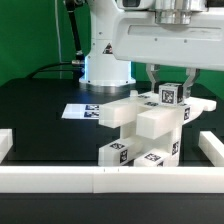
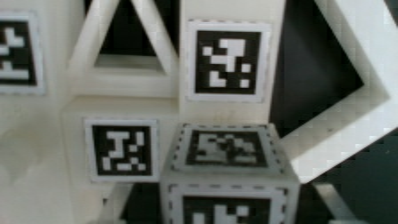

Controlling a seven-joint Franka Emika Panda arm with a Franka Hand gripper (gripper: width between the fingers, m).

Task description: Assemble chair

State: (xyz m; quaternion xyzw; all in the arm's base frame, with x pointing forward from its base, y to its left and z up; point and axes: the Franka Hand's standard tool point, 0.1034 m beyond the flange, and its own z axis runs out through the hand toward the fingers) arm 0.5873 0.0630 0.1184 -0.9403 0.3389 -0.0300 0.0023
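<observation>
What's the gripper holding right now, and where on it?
A white chair part, held at its tagged upper end. The fingers are closed on either side of it, above the rest of the chair.

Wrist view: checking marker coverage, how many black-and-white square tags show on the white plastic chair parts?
5 tags: one on the white upright panel, one on the face beside the white cube, two on that cube's adjoining faces, one cut by the frame edge. Others may be hidden.

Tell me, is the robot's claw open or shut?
Shut. In the exterior view, the gripper pinches a tagged white chair part between its two fingers, at the top of the half-built chair.
</observation>
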